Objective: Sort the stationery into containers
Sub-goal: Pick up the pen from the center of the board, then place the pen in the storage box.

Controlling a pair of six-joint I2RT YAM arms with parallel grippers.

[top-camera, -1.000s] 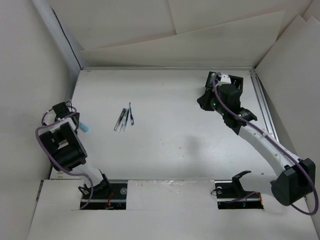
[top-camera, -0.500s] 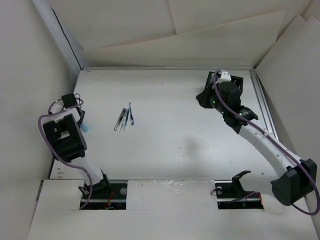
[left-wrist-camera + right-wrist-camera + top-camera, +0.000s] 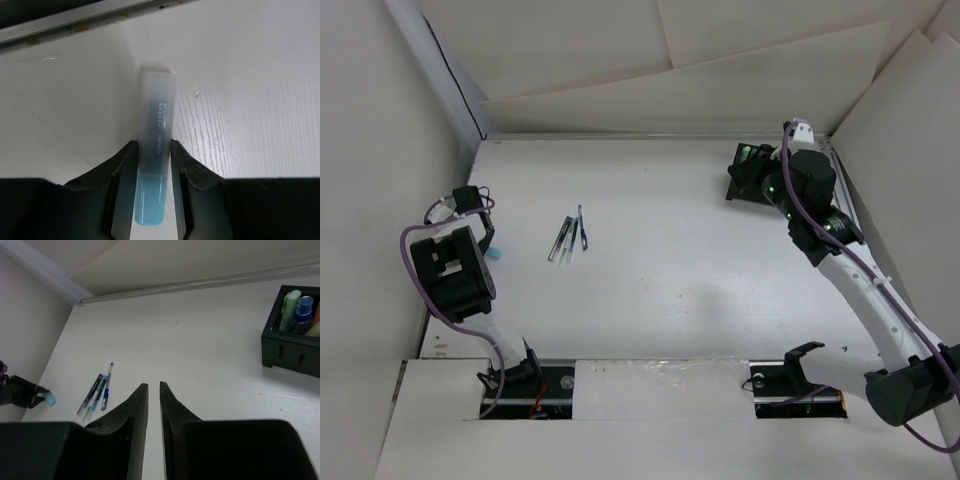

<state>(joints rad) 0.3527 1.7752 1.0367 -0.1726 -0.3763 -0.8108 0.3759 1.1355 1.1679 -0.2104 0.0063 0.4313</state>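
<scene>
A light blue stationery piece (image 3: 156,150) lies on the table at the far left, between the two pads of my left gripper (image 3: 153,144), which is shut on it. In the top view this piece (image 3: 494,254) shows at the right side of the left gripper (image 3: 485,240). Four slim pens (image 3: 568,238) lie together left of centre and also show in the right wrist view (image 3: 97,390). The black organiser box (image 3: 292,352) holds several pieces and stands at the back right (image 3: 752,155). My right gripper (image 3: 154,385) is slightly open, empty and raised over the box (image 3: 740,188).
A metal rail (image 3: 75,20) runs along the table's left edge just beyond the blue piece. Another rail (image 3: 845,205) runs along the right edge. White board walls (image 3: 670,70) stand behind the table.
My left gripper has swung to the blue piece and stands around it. My right arm has moved to the right, over the organiser box. The pens have not moved.
</scene>
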